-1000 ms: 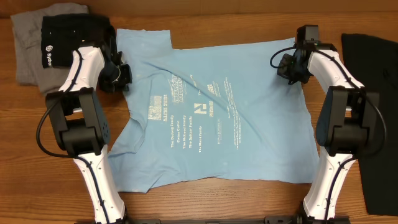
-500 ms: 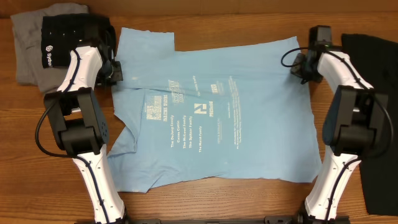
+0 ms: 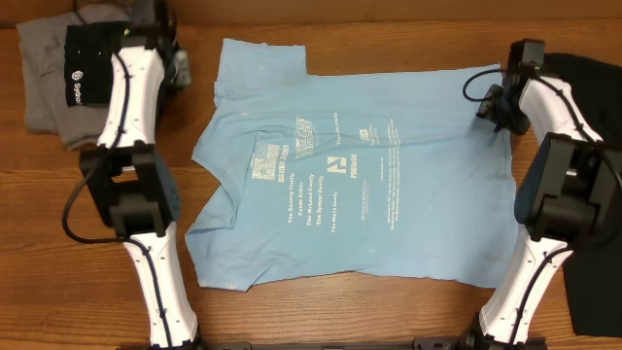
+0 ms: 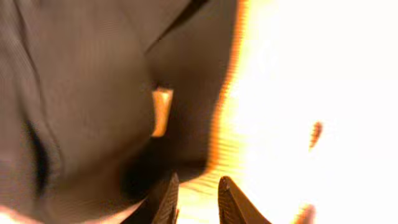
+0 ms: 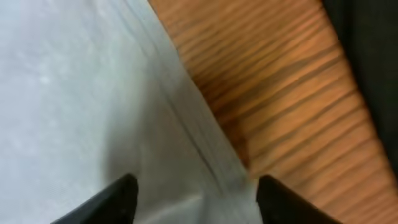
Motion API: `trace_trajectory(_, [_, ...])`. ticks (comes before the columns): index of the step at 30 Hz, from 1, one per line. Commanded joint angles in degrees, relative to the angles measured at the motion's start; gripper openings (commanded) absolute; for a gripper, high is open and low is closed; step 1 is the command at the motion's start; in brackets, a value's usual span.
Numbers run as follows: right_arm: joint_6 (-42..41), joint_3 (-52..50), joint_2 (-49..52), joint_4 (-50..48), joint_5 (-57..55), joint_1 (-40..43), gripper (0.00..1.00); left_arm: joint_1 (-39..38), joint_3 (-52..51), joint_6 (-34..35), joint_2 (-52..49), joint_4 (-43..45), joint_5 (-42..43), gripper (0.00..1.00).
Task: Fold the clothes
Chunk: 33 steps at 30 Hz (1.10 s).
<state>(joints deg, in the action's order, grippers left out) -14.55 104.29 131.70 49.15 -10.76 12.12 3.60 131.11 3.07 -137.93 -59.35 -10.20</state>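
The light blue T-shirt (image 3: 360, 165) lies spread flat on the wooden table, its white print facing up. My right gripper (image 3: 492, 103) hovers at its upper right corner. In the right wrist view this gripper (image 5: 199, 202) stands wide open, with the shirt's hem (image 5: 205, 143) lying under the gap, ungripped. My left gripper (image 3: 177, 70) is off the shirt, at the far left beside a grey garment (image 3: 39, 92) and a black one (image 3: 92, 60). The blurred left wrist view shows its fingers (image 4: 166, 200) slightly apart, with bare table between them and grey cloth (image 4: 87, 93) to their left.
A black cloth (image 3: 588, 204) lies along the right side of the table, just past the right arm. Both arm bases stand at the near edge, left (image 3: 146, 243) and right (image 3: 544, 243). Bare wood (image 3: 330, 311) shows in front of the shirt.
The shirt has been dragged to the right and lies flatter, its left sleeve spread out. Both grippers have opened and let go. The left gripper has moved up and off the shirt.
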Motion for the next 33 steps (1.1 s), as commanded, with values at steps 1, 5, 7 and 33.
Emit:
trace_trajectory(1, [-0.63, 10.58, 0.09, 6.27, -0.92, 0.55, 0.69, -4.57, 8.81, -0.98, -0.07, -6.38, -0.68, 0.30])
trace_trajectory(5, [-0.66, 20.00, -0.46, 16.74, 6.86, 0.48, 0.76, -7.78, 11.98, 0.42, -0.07, -17.75, 3.93, 0.54])
trace_trajectory(7, [-0.61, 23.96, -1.01, 22.16, 13.09, 0.48, 0.80, -8.57, 11.28, 2.05, -0.13, -22.75, 6.47, 0.66])
trace_trajectory(33, [0.02, 25.70, -1.79, 32.44, 19.87, 0.00, 0.37, -6.16, -16.96, 3.67, -0.46, -13.73, 12.57, 0.04])
